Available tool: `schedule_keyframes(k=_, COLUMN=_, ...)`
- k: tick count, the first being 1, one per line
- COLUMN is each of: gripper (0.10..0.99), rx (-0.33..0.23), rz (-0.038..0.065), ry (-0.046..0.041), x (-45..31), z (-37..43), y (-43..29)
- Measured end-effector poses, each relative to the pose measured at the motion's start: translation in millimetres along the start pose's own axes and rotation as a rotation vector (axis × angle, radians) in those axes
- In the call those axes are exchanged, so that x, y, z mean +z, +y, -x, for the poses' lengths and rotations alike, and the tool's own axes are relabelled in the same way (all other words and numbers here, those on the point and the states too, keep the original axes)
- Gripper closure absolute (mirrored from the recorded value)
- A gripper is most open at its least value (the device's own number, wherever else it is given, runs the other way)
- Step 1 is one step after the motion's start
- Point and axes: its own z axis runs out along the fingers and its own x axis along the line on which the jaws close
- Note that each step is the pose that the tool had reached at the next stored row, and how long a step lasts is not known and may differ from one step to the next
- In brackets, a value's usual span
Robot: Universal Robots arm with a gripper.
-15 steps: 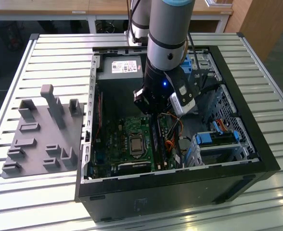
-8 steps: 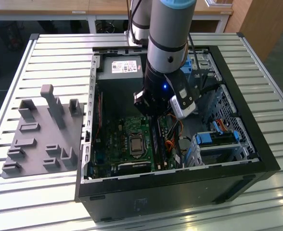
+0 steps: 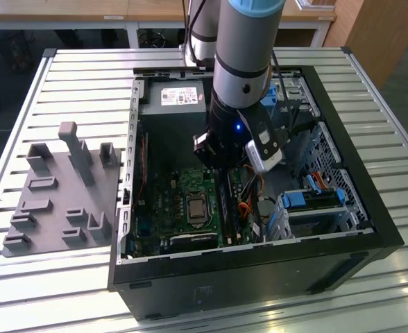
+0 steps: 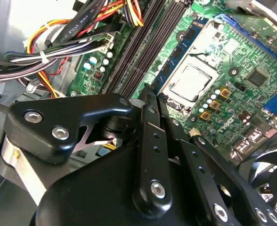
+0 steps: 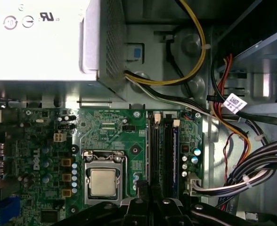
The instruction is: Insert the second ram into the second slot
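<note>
Gripper (image 4: 147, 95) low over memory slots (image 5: 159, 150), cables (image 5: 265, 155) crowding 1 edge

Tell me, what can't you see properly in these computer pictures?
- Memory slots: in the first wrist view the gripper covers one end.
- Whether the second ram is held or seated: in the second wrist view the gripper's black links hide that spot.
- Motherboard: in the exterior view the arm hides part of it.
- Power supply: cut off by the first wrist view's edge.
</note>
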Motion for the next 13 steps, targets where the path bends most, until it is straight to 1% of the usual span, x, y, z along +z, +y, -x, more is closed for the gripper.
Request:
schedule_keyframes(k=2, gripper=0.949, rx=0.000, rz=0.000, ry=0.0000, x=1.6, z=1.6, y=0.0)
schedule_keyframes(k=7, gripper=0.949, rx=0.000, rz=-0.001, ry=0.0000, x=2.7, z=2.0, y=-0.1)
schedule_keyframes(k=13, gripper=0.949, rx=0.000, rz=-0.002, ry=0.0000, x=4.3, z=2.0, y=-2.7)
